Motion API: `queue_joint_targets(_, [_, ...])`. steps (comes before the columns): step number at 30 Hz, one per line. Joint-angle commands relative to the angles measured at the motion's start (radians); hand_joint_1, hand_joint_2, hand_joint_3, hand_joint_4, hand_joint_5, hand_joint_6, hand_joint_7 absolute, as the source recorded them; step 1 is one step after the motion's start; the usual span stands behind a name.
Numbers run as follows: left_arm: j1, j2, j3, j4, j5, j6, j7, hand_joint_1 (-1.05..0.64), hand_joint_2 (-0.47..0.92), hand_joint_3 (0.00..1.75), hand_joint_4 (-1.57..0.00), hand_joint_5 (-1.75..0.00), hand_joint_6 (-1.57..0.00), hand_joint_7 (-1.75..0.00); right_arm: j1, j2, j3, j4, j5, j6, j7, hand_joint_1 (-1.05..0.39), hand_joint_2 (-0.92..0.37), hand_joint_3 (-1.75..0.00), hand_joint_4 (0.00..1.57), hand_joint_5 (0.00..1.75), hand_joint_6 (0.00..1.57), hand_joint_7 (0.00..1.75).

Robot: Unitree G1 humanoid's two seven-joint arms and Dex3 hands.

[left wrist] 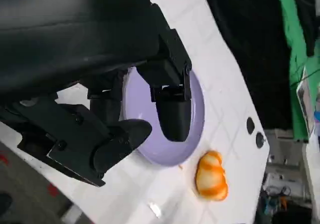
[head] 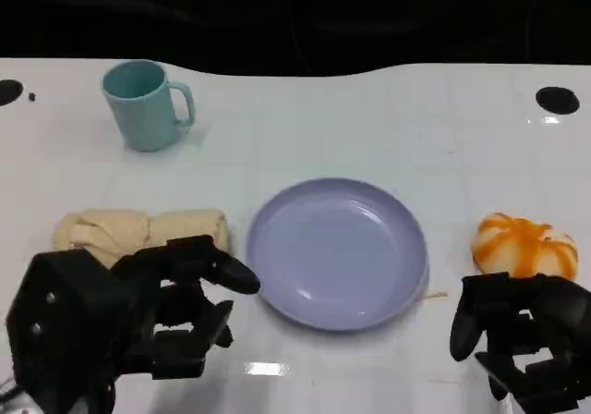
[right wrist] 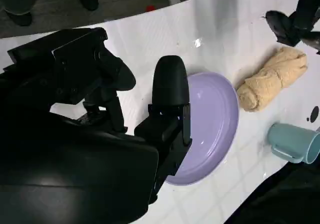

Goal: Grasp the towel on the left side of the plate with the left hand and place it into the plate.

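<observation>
A rolled beige towel (head: 138, 228) lies on the white table to the left of the lavender plate (head: 337, 250); it also shows in the right wrist view (right wrist: 272, 79). My left hand (head: 175, 308) hovers just in front of the towel, fingers spread and holding nothing; its fingers (left wrist: 170, 109) frame the plate (left wrist: 197, 119) in the left wrist view. My right hand (head: 522, 340) stays near the table's front right, fingers apart and holding nothing. The plate (right wrist: 215, 129) has nothing on it.
A teal mug (head: 146, 104) stands at the back left. An orange-and-white striped bun-like object (head: 524, 245) lies right of the plate, just beyond my right hand. Black round marks (head: 557, 100) sit near the table's far corners.
</observation>
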Motion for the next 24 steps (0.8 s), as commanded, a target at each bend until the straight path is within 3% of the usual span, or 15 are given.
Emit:
queue_joint_targets(1, [-0.02,0.077,-0.036,0.031,0.173,-0.159,0.035,-0.2,0.86,0.43,-0.52,-0.83,-0.63,-0.22,0.002,-0.006,-0.007,0.005,0.004,-0.011,0.0,0.1,-0.67,-0.97,0.67,1.69,0.66,1.43])
queue_joint_targets(6, [-0.067,0.189,-0.07,0.063,0.46,-0.302,0.105,-0.29,0.92,0.14,-0.33,-0.56,-0.5,-0.02,-0.004,-0.007,-0.004,0.009,-0.001,-0.018,-0.002,0.09,-0.67,-0.97,0.68,1.7,0.66,1.44])
queue_joint_targets(8, [-0.092,0.218,-0.077,0.08,0.548,-0.313,0.12,-0.34,0.92,0.1,-0.28,-0.45,-0.44,0.0,-0.006,-0.007,-0.004,0.011,-0.002,-0.018,-0.002,0.09,-0.67,-0.97,0.67,1.7,0.66,1.44])
queue_joint_targets(13, [-0.184,0.286,-0.119,0.129,0.778,-0.271,0.084,-0.5,0.92,0.09,-0.2,-0.35,-0.25,0.0,-0.007,-0.007,-0.007,0.011,0.002,-0.012,-0.002,0.1,-0.67,-0.97,0.66,1.68,0.65,1.43])
queue_joint_targets(18, [-0.258,0.284,-0.166,0.191,0.916,-0.214,0.07,-0.58,0.91,0.03,-0.2,-0.32,-0.18,0.0,-0.002,-0.011,-0.009,0.006,-0.001,-0.013,-0.001,0.11,-0.67,-0.96,0.67,1.68,0.65,1.43])
queue_joint_targets(24, [-0.34,0.253,-0.205,0.296,0.971,-0.166,0.068,-0.61,0.84,0.0,-0.27,-0.29,-0.23,-0.02,0.0,-0.013,-0.008,0.003,-0.003,-0.009,-0.002,0.1,-0.68,-0.96,0.66,1.68,0.65,1.42])
